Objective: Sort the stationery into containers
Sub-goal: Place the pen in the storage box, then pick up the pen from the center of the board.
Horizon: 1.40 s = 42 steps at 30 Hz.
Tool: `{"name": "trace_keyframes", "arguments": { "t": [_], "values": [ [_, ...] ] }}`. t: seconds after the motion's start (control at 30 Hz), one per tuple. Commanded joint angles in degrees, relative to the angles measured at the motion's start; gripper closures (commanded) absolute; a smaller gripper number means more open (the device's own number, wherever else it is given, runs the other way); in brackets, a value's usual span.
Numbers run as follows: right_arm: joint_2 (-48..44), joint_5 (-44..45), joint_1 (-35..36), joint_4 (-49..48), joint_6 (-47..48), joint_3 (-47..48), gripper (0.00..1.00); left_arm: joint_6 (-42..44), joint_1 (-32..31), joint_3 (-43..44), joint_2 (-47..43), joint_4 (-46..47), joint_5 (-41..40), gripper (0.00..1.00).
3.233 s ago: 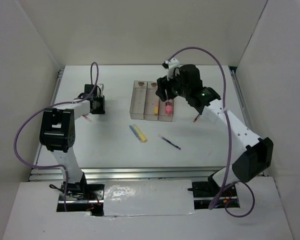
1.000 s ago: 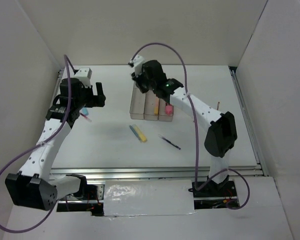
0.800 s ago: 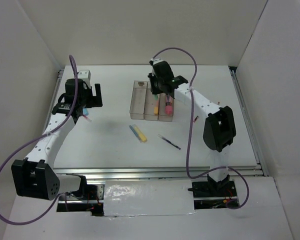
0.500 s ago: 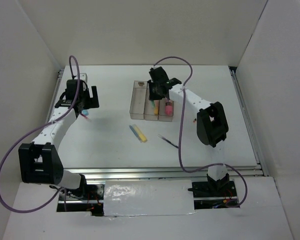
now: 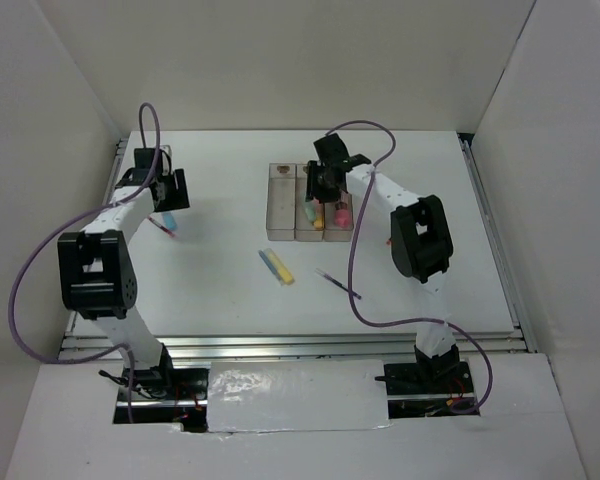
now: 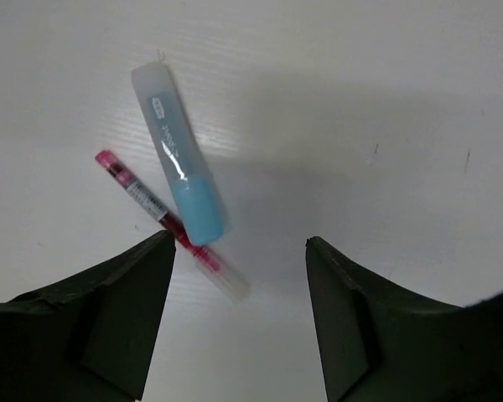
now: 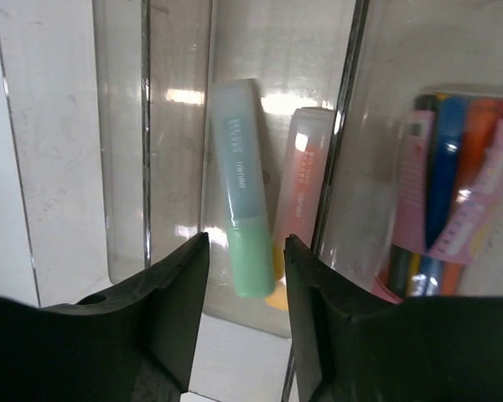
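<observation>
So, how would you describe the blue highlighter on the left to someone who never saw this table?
Go to the left side of the white table, under the left gripper. Two things lie there together; it is the thick highlighter, frosted cap and sky-blue body, not the thin red pen.

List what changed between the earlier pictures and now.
The right gripper opened and let a pale green highlighter drop into the middle clear plastic bin. The left gripper shifted left over the blue highlighter and thin red pen. The yellow marker, blue marker and dark pen on the table stayed put.
</observation>
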State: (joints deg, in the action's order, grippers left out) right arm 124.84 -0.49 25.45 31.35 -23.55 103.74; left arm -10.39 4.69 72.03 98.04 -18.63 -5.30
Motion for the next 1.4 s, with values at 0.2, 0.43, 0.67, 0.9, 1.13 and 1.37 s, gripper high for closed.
{"name": "trace_keyframes", "arguments": {
  "t": [0.2, 0.43, 0.67, 0.9, 1.13, 1.37],
  "values": [
    [1.0, -9.0, -0.7, 0.1, 0.1, 4.9, 0.45, -1.5, 0.0, 13.1, 13.1, -2.9, -5.1, 0.28],
    [-2.8, -14.3, -0.6, 0.0, 1.0, 3.9, 0.39, -3.1, 0.3, 13.4, 15.3, -3.0, -7.3, 0.26],
    [-5.3, -17.3, -1.1, -0.4, 5.0, 3.6, 0.32, -4.0, 0.8, 14.9, 19.6, -4.7, -8.1, 0.25],
    [-9.5, -18.6, -1.4, -3.3, 7.9, -0.2, 0.3, -4.4, 0.9, 14.6, 22.0, -4.5, -10.3, 0.25],
    [-12.3, -19.4, -1.8, -3.7, 10.3, -1.2, 0.3, -3.8, 0.9, 16.2, 24.9, -4.3, -3.3, 0.52],
    [-21.3, -18.7, -3.9, -5.6, 10.9, -6.7, 0.3, -4.7, -1.0, 20.3, 25.5, -6.3, 5.8, 0.96]
  ]
}}
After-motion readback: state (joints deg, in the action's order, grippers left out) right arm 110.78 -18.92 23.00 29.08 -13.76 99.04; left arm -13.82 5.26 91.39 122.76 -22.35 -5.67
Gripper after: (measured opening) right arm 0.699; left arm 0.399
